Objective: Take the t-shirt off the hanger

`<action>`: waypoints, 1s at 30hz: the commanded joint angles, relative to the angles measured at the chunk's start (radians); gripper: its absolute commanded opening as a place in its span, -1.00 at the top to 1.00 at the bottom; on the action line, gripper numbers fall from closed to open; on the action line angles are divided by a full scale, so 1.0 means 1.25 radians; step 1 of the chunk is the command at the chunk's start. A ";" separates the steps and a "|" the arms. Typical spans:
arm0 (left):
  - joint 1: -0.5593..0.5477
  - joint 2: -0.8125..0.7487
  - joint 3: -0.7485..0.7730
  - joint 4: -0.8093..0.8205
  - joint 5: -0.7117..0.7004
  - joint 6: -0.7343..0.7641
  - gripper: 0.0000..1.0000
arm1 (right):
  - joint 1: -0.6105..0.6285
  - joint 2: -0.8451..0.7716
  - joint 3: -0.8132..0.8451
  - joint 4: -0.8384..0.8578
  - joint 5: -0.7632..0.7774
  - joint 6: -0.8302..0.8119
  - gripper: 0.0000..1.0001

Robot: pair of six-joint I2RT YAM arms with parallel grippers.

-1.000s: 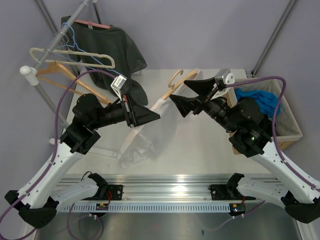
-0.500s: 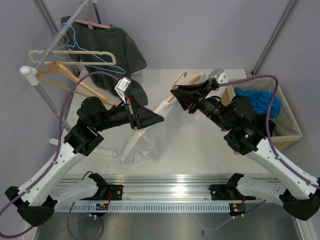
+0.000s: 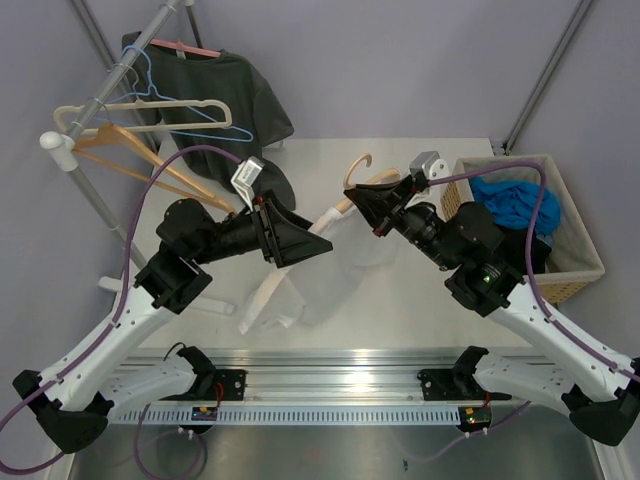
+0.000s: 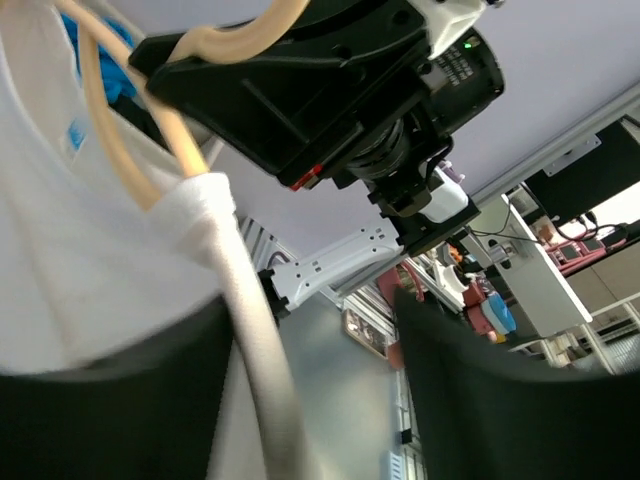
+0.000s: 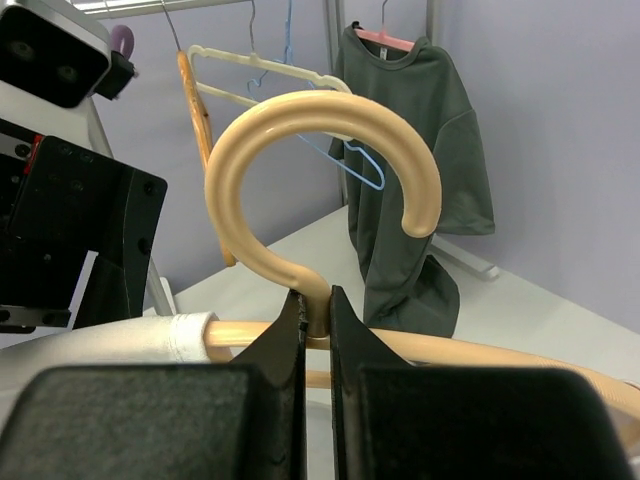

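A white t-shirt (image 3: 285, 295) hangs off one arm of a beige wooden hanger (image 3: 356, 165) held above the table. My right gripper (image 3: 368, 205) is shut on the hanger's neck just below the hook (image 5: 320, 180), the jaws pinching it in the right wrist view (image 5: 316, 310). The shirt is bunched on the hanger's left arm (image 5: 130, 340). My left gripper (image 3: 318, 243) is beside the shirt with its jaws wide apart. In the left wrist view the hanger's arm, covered by the shirt (image 4: 250, 330), runs loose between the open fingers of the left gripper (image 4: 305, 320).
A clothes rack (image 3: 85, 130) at the back left carries several bare hangers and a dark green t-shirt (image 3: 235, 95) on a pink hanger. A wicker basket (image 3: 580, 255) with blue cloth (image 3: 512, 200) stands at the right.
My right gripper moved in and shut on the hanger's neck. My left gripper opened and released the shirt.
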 commanded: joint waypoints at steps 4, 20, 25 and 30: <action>-0.005 -0.016 0.029 -0.010 0.001 0.089 -0.83 | 0.003 -0.047 -0.001 0.019 0.103 -0.006 1.00; -0.005 -0.132 -0.013 -0.312 -0.210 0.376 -0.63 | 0.001 -0.078 0.062 -0.055 0.319 -0.033 1.00; -0.006 -0.138 -0.038 -0.312 -0.219 0.387 0.09 | 0.001 -0.102 0.077 -0.069 0.309 -0.028 1.00; -0.005 -0.157 -0.056 -0.315 -0.261 0.370 1.00 | 0.001 -0.085 0.109 -0.085 0.384 -0.065 1.00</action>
